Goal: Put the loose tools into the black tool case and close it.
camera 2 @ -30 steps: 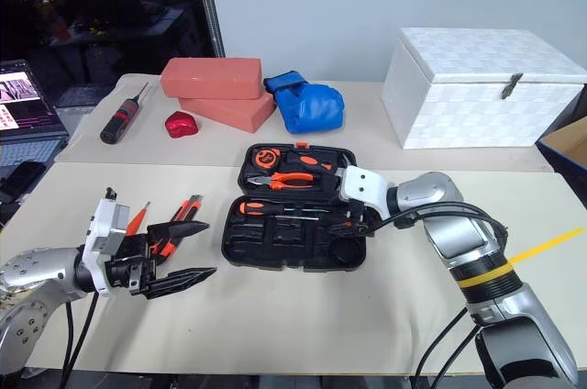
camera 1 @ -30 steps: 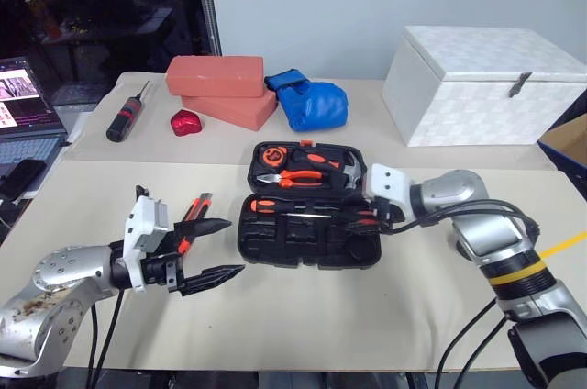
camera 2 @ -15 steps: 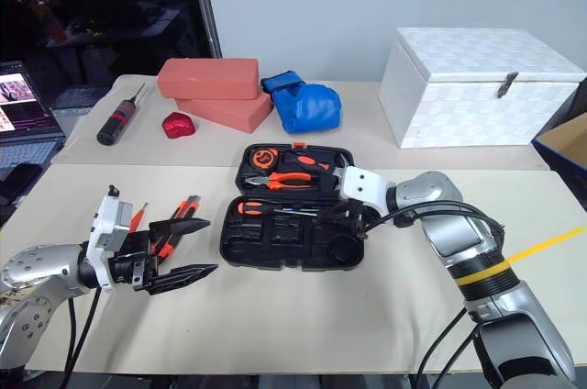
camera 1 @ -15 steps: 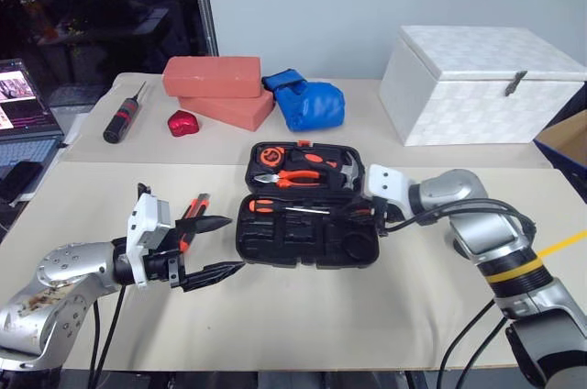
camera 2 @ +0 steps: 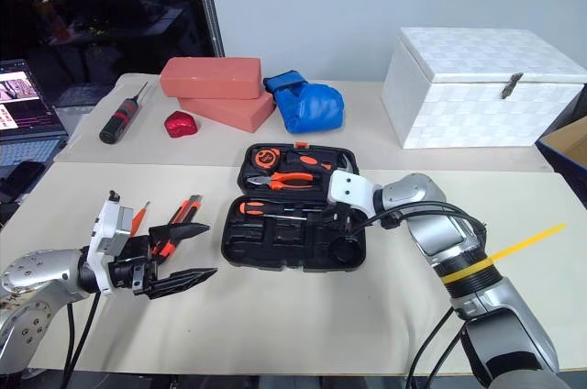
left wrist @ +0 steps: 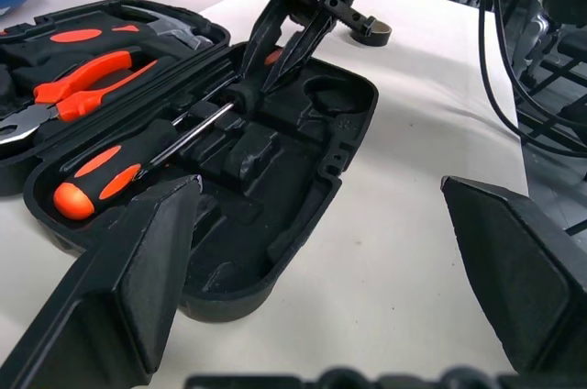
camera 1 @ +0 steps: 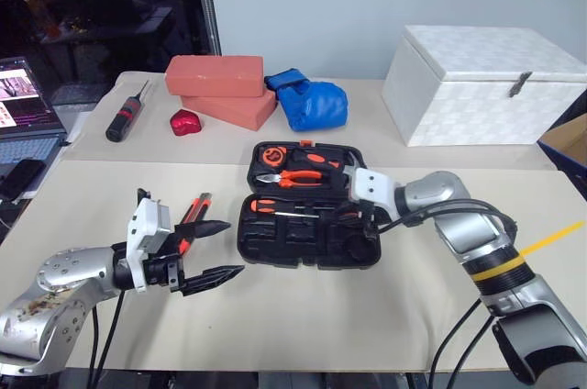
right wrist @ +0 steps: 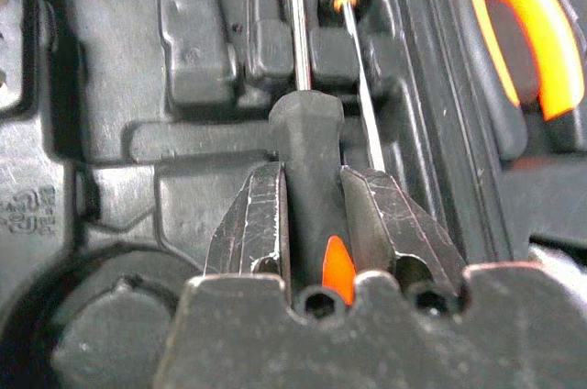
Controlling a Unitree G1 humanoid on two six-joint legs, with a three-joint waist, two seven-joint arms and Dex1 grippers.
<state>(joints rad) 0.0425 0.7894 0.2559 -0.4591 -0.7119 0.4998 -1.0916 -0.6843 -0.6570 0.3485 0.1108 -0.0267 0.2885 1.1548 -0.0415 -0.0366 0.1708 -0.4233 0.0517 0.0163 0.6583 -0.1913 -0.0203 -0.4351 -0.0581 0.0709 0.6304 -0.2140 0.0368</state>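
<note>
Right tool (right wrist: 312, 215) clenched on black-and-orange screwdriver handle (right wrist: 310, 146) inside open flat black plastic tool case (camera 1: 307, 240) on beige worktop (camera 1: 367, 316), left tool (camera 1: 215, 250) released, orange-and-black utility knife (camera 1: 194, 215) just behind it

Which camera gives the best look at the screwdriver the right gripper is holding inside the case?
The right wrist view: the right gripper is shut on the screwdriver's handle, with its shaft running over the black tool case. The left wrist view shows that grip from farther off. In the eye views the gripper mostly hides that screwdriver.
</note>
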